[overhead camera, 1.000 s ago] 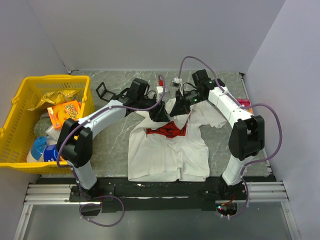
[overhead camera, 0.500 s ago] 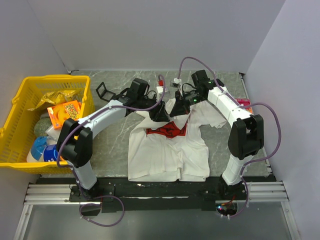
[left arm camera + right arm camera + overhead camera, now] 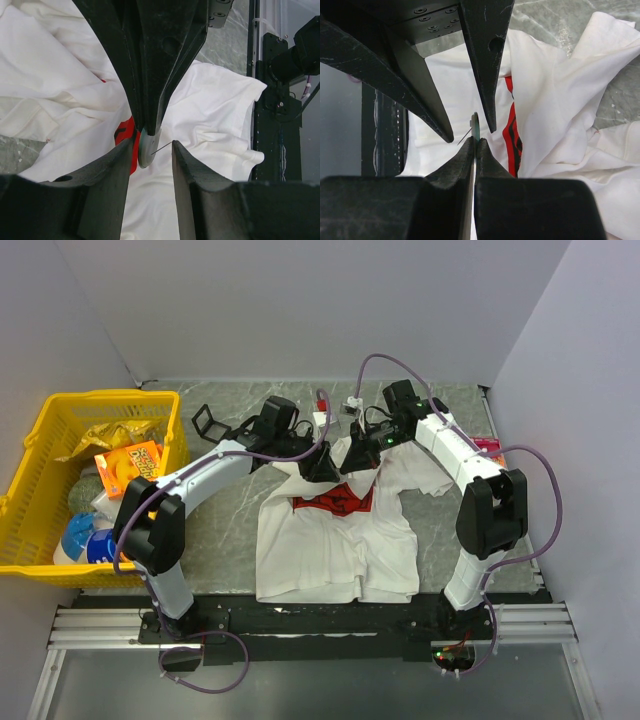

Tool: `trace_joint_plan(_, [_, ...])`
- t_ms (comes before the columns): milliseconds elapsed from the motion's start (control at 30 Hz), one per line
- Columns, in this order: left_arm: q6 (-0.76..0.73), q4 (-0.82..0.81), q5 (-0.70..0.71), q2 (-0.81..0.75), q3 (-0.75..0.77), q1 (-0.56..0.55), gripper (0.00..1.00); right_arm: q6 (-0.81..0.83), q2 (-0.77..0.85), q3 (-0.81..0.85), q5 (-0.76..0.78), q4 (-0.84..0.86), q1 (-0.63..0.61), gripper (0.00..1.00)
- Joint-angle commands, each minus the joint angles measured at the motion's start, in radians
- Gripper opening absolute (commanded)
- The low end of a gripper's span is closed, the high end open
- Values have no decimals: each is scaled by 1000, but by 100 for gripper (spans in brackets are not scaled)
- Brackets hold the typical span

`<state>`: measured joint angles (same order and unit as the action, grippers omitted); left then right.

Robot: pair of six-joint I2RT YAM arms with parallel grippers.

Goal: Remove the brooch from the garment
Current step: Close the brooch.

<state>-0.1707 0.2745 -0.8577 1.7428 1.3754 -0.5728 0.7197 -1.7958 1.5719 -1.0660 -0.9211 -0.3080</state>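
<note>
Grey marbled tabletop (image 3: 230,510), mid-frame: right jaws clench the brooch (image 3: 475,122) over the garment (image 3: 330,550); left jaws stand released around it.

No text can be read. The red print (image 3: 335,502) on the shirt (image 3: 335,550) is crumpled and its black marks are illegible. The orange box (image 3: 128,466) in the basket (image 3: 40,410) at nine o'clock shows only blurred printing.

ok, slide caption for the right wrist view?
Right gripper pinches small round grey brooch, pin exposed, inside open left gripper, over white red-printed T-shirt.
</note>
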Motion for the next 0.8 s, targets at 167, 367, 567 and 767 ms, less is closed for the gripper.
trace_joint_plan(167, [0, -37, -4, -14, 19, 2, 41, 6, 27, 19, -3, 4, -6, 0])
trace_joint_plan(367, [-7, -32, -4, -14, 14, 2, 41, 11, 32, 20, -9, 1, -8, 0])
trace_joint_plan(567, [-33, -9, -40, -9, 22, 2, 51, 34, 26, 30, -37, -28, -3, 0])
trace_joint_plan(767, [-62, 22, -66, 1, 30, 4, 51, 63, 15, 43, -67, -65, 6, 0])
